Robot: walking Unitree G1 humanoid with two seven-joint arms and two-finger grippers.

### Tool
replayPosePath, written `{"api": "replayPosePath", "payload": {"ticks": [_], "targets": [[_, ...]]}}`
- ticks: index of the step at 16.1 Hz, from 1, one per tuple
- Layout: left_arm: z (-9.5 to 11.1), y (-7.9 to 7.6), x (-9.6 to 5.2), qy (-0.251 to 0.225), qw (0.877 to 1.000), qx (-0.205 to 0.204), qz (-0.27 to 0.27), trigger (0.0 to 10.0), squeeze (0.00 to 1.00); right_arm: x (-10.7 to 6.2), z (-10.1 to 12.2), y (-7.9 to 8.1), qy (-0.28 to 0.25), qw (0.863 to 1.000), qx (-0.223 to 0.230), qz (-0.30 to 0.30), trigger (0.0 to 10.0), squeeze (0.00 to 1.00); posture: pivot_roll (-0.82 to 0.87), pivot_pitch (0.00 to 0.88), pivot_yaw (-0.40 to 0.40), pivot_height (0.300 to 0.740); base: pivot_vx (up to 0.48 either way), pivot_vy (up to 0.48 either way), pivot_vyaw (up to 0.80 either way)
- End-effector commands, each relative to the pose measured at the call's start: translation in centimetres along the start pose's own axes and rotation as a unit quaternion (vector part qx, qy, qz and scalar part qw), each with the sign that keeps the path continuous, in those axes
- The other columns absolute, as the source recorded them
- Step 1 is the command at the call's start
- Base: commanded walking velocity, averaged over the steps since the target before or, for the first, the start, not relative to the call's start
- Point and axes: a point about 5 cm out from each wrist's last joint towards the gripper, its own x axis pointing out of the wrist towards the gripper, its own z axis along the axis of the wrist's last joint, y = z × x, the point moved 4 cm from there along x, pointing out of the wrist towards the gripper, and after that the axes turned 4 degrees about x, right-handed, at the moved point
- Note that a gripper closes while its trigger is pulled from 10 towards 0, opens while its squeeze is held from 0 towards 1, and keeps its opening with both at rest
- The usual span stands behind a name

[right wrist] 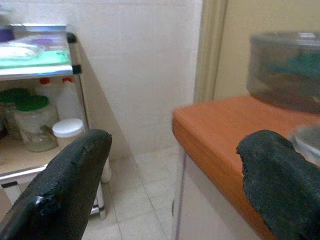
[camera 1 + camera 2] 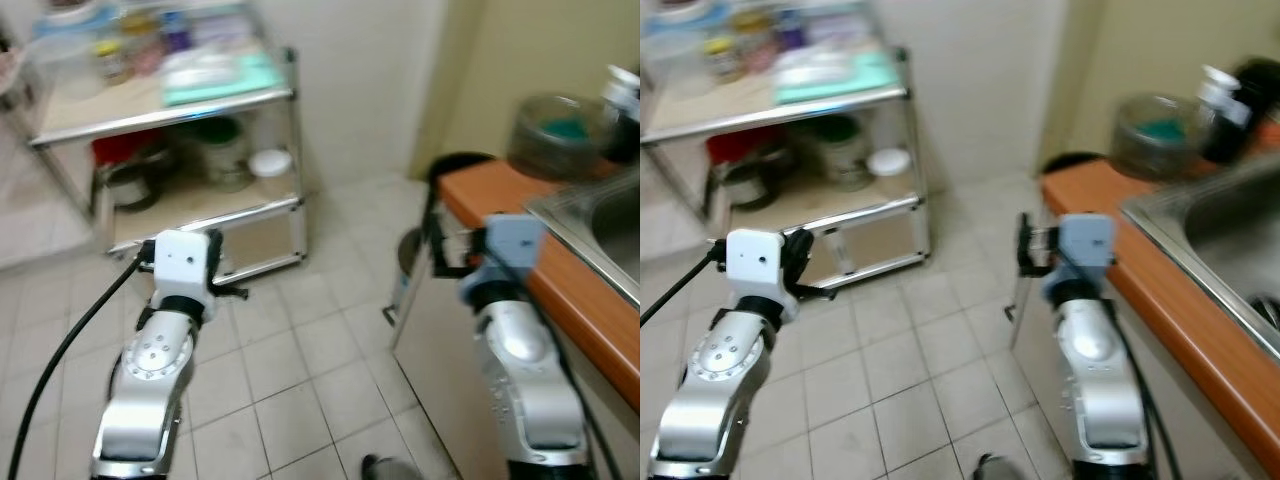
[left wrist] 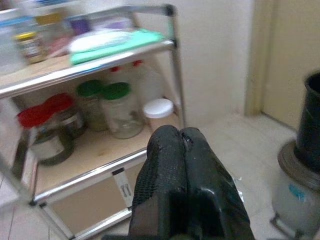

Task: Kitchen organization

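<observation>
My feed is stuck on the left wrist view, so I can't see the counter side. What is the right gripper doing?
Observer: The right gripper is open and empty, jaws spread wide, held beside the end of the orange counter.
Operator: Anything on that counter?
Observer: A clear lidded container with something green inside stands near its far end.
Operator: And further along the counter?
Observer: A steel sink is set into it, on the robot's right.
Operator: Where does my left gripper sit in the room?
Observer: The left gripper, jaws shut and empty, hangs over the tiled floor in front of the metal shelf rack.
</observation>
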Motion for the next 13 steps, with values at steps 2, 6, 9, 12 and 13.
{"api": "replayPosePath", "payload": {"ticks": [2,6,9,12,13], "targets": [[0.7,-1.2,0.6,-0.005,1.000,0.006,-0.019,10.0,0.00,0.0,0.0,-0.9,0.004,0.999,0.038,-0.017,10.0,1.00,-0.07,0.000,0.067,0.740,0.000,0.000,-0.79],[0.0,-2.0,0.0,0.004,1.000,0.003,-0.031,10.0,0.00,0.1,0.2,-0.3,-0.001,1.000,0.031,0.006,10.0,1.00,-0.08,0.000,0.054,0.740,0.000,0.000,-0.80],[0.9,-1.6,0.2,-0.005,1.000,-0.006,-0.018,10.0,0.00,0.0,1.2,0.4,-0.018,0.998,0.049,0.027,10.0,1.00,-0.07,0.000,0.050,0.740,0.000,0.000,-0.80],[1.2,-1.5,0.1,-0.009,1.000,-0.008,-0.013,10.0,0.00,-0.1,1.4,0.2,-0.019,0.998,0.060,0.022,10.0,1.00,-0.07,0.000,0.046,0.740,0.000,0.000,-0.27],[1.1,-1.5,0.1,-0.005,1.000,-0.014,-0.007,10.0,0.00,-0.1,1.6,0.3,-0.020,0.998,0.052,0.027,10.0,1.00,-0.07,0.000,0.043,0.740,0.000,0.000,0.00]]}}
